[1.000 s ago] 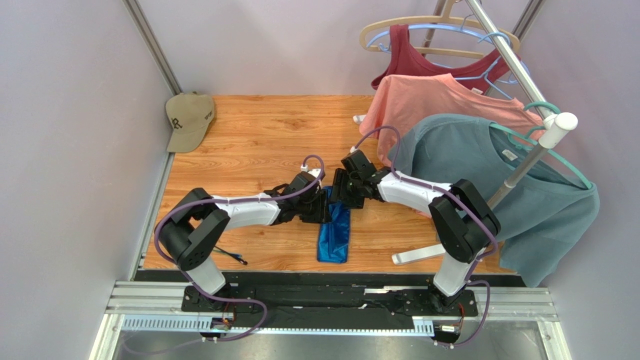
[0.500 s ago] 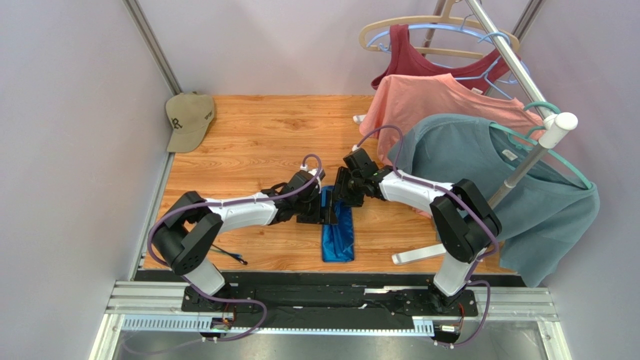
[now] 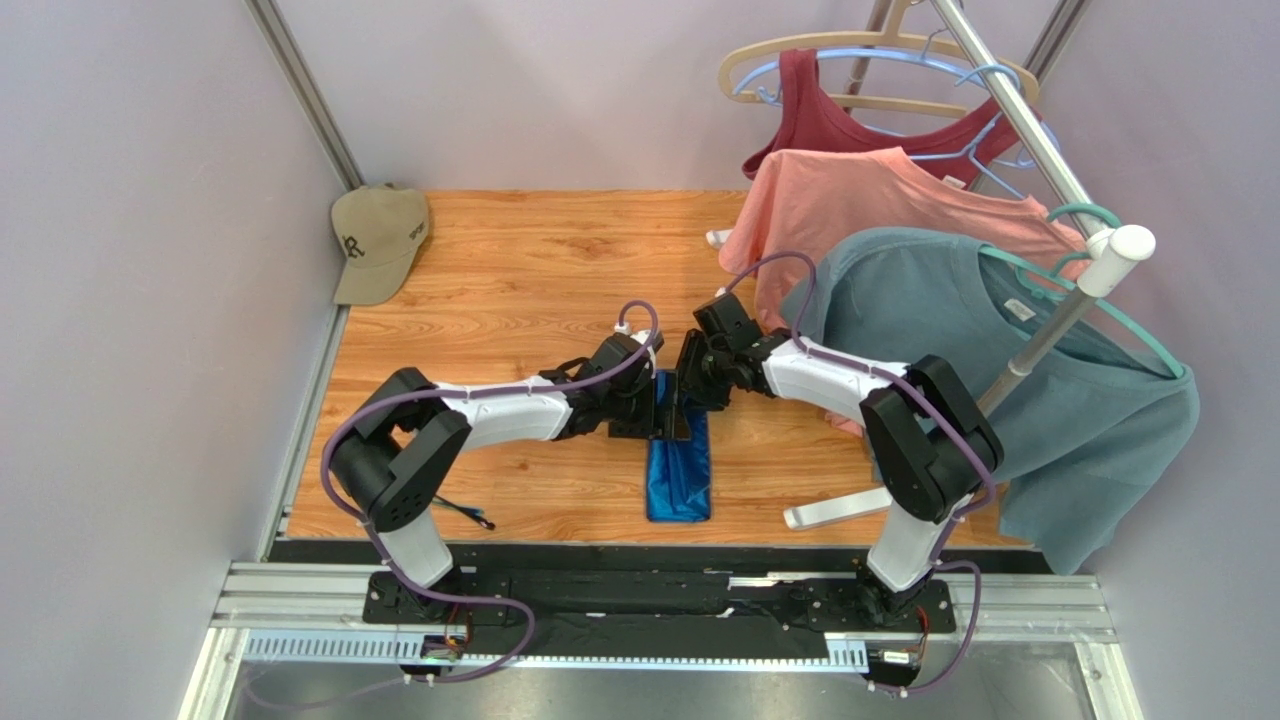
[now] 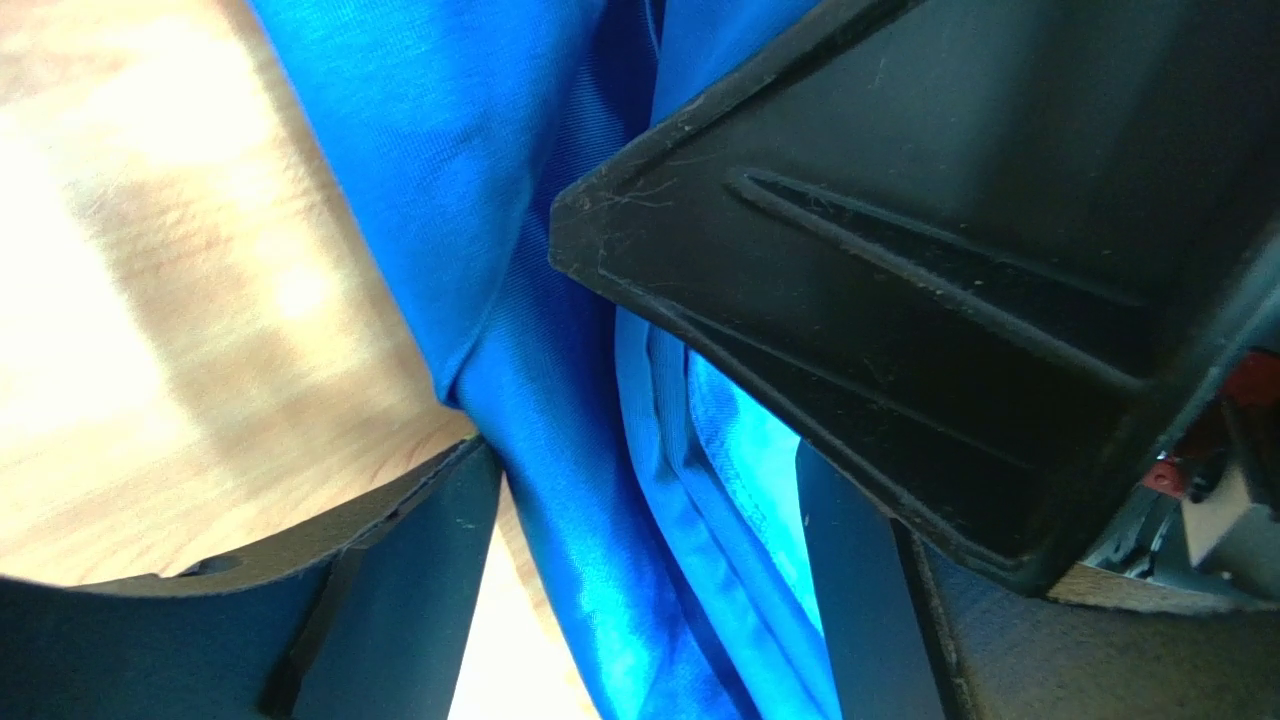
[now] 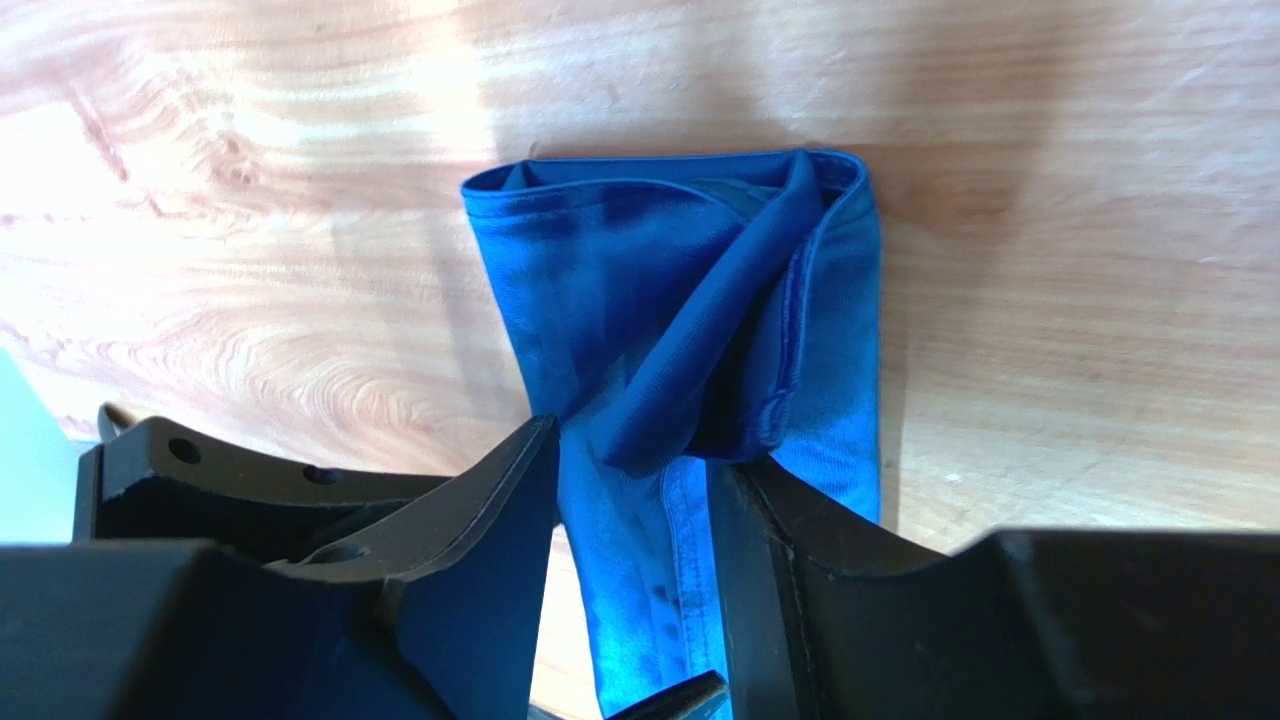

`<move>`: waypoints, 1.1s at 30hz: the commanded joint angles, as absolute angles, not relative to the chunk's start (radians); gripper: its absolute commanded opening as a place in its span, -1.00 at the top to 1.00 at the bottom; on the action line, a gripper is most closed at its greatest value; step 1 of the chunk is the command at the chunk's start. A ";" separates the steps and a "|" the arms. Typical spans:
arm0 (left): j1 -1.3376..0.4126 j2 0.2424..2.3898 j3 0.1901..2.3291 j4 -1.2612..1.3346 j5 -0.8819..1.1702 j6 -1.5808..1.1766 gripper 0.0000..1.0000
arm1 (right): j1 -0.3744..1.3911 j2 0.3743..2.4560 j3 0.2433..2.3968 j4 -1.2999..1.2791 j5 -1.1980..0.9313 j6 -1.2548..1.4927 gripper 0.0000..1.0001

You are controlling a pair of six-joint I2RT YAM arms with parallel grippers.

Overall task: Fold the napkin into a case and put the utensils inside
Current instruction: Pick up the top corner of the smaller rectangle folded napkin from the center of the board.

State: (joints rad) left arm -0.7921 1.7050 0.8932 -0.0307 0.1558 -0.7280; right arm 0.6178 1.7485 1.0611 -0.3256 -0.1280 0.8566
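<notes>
Left end effector [image 4: 631, 593] wider, napkin [image 3: 679, 477] straighter than before.

Two slim arms are seen, the left arm [image 3: 489, 413] and the right arm [image 3: 824, 378], each built of white tubular shells between bulky black joints. A thin purple cable [image 3: 320, 465] is looped along each. The matte black, wedge-shaped fingers [image 4: 394, 600] are finely scratched.

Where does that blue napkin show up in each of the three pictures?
Top external: napkin at centre, near the table's front edge.
Left wrist: napkin runs top to bottom through the middle.
Right wrist: napkin at centre, a folded strip.
Shared landmark: the wooden table under it.
</notes>
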 commanded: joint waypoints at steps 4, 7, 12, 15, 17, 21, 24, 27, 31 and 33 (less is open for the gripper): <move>-0.792 1.770 0.813 0.029 0.066 -0.807 -0.49 | 0.637 1.746 1.089 -0.320 -0.105 0.824 0.10; -0.792 1.764 0.796 0.038 0.072 -0.811 -0.47 | 0.638 1.750 1.109 -0.342 -0.055 0.781 0.07; -0.792 1.770 0.784 0.048 0.074 -0.811 -0.47 | 0.638 1.769 1.161 -0.380 -0.003 0.709 -0.01; -0.792 1.779 0.784 0.052 0.080 -0.815 -0.46 | 0.640 1.784 1.198 -0.414 0.038 0.681 -0.03; -0.792 1.784 0.784 0.058 0.086 -0.815 -0.46 | 0.638 1.793 1.221 -0.442 0.060 0.658 -0.09; -0.792 1.787 0.784 0.061 0.089 -0.816 -0.45 | 0.640 1.802 1.253 -0.475 0.092 0.634 -0.18; -0.792 1.790 0.785 0.060 0.089 -0.815 -0.45 | 0.640 1.816 1.281 -0.497 0.107 0.614 -0.23; -0.792 1.787 0.785 0.061 0.091 -0.815 -0.45 | 0.638 1.821 1.290 -0.511 0.133 0.600 -0.28; -0.792 1.786 0.784 0.061 0.089 -0.815 -0.45 | 0.638 1.833 1.305 -0.525 0.153 0.578 -0.29; -0.793 1.786 0.784 0.061 0.087 -0.813 -0.45 | 0.637 1.839 1.316 -0.534 0.153 0.572 -0.27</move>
State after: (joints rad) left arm -0.7959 1.7317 0.8288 0.1772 0.1295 -0.8288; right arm 0.6338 1.8210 1.2633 -0.5137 0.1112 0.6102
